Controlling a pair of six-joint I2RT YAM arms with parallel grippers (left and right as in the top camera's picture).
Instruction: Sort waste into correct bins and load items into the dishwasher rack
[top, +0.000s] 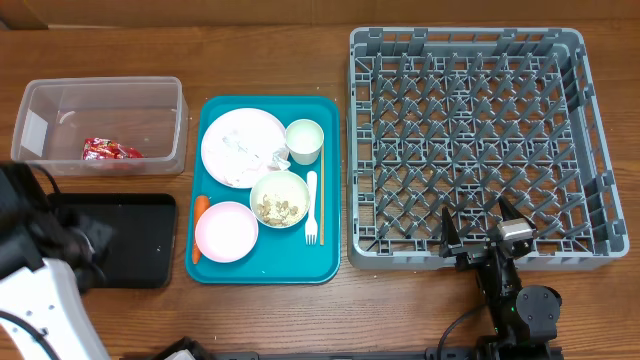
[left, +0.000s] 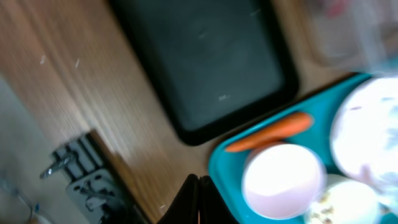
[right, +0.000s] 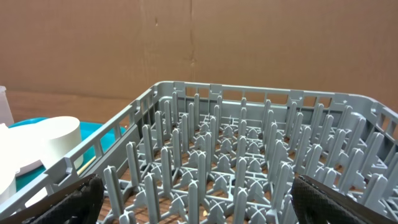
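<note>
The red snack wrapper lies in the clear tub. The black tray is in front of it and also shows in the left wrist view. On the teal tray sit the large white plate with a crumpled napkin, the white cup, the bowl with food scraps, the pink plate, the carrot, the fork and the chopstick. My left gripper is shut and empty, above the black tray's left part. My right gripper is open and empty at the front edge of the grey rack.
The teal tray lies between the bins and the rack. A cardboard wall stands behind the rack. The left wrist view shows the carrot and the pink plate blurred.
</note>
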